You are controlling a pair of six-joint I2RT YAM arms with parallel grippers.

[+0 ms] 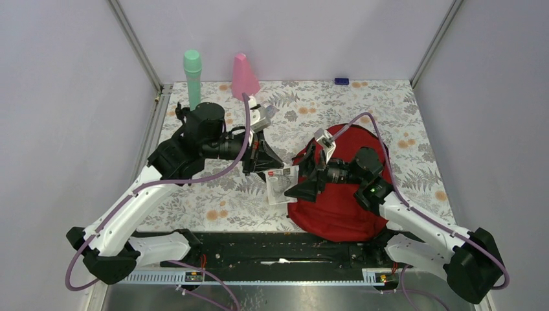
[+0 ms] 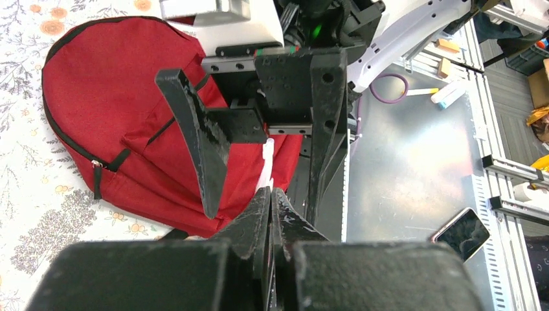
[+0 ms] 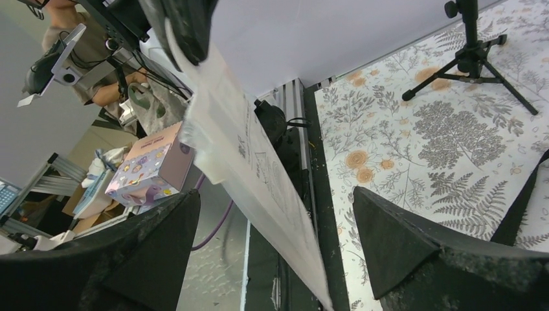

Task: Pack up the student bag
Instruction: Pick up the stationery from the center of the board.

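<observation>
On the bench (image 1: 194, 210) a floral cloth is spread, and pale purple walls (image 1: 58, 97) are seen on three sides. The bag (image 1: 336, 217) is laid flat at the near right, its near edge reaching the black rail (image 1: 259, 249) at the arms' bases. A green bottle (image 1: 192, 76) and a pink cone (image 1: 245, 76) are stood upright at the far left edge. Bare cloth is shown left of the arms and beyond the bag. A white sheet (image 1: 283, 184) is pinched in the closed left tool (image 1: 267, 170), just left of the bag. The right tool (image 1: 294, 175) is spread wide, a finger on either side of the sheet, nothing gripped.
</observation>
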